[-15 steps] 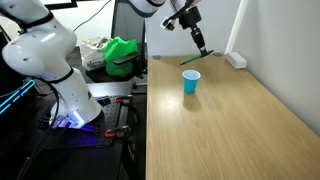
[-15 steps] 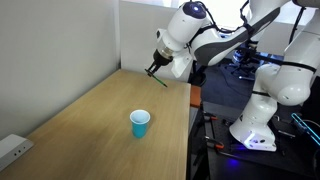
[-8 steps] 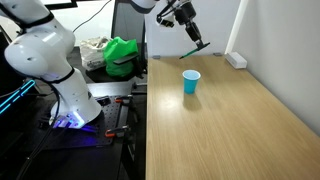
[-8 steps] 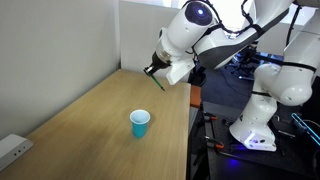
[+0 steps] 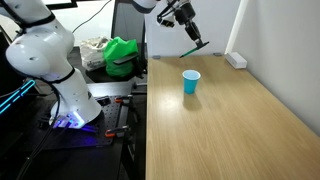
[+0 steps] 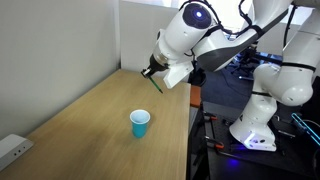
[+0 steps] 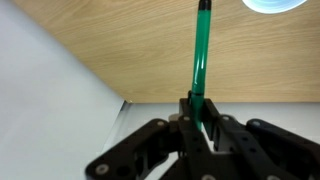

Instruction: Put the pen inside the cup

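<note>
We hold the pen [image 7: 202, 55] clamped in our tool [image 7: 197, 118], its long axis pointing up the wrist frame, with the cup [image 7: 275, 4] off-axis at upper right.

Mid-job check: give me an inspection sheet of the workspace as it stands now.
Surface: light wooden table.
Job's things: pen held in the air, clear of the table; cup upright on the table, apart from the pen.
Clutter: white power strip at the table's wall edge; green bundle off the table.
Grippers: pincer shut on the pen.
Wall: a wide white strip running up the corner.
Surroundings: our own white robot arm beside the table.
</note>
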Tool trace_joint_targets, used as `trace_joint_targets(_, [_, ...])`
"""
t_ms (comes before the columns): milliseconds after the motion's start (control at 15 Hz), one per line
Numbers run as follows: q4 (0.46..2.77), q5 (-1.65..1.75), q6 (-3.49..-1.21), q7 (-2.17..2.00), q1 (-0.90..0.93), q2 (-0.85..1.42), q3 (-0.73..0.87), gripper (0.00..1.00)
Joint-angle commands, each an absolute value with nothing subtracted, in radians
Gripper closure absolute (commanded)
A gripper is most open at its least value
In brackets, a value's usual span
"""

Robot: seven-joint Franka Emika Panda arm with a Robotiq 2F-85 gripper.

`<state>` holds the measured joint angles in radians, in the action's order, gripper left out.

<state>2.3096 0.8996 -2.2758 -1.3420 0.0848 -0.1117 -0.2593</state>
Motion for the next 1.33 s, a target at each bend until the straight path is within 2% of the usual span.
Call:
trace_joint_targets(0, [2.33, 0.917, -2.259, -1.41, 0.112, -0.139, -0.242, 0.96])
trace_joint_targets(600, [2.369, 0.972, -2.168, -1.703, 0.184, -0.161, -0.295, 0.96])
trace_joint_targets(1267, [2.306, 1.083, -2.023, -1.925, 0.252, -0.054, -0.333, 0.96])
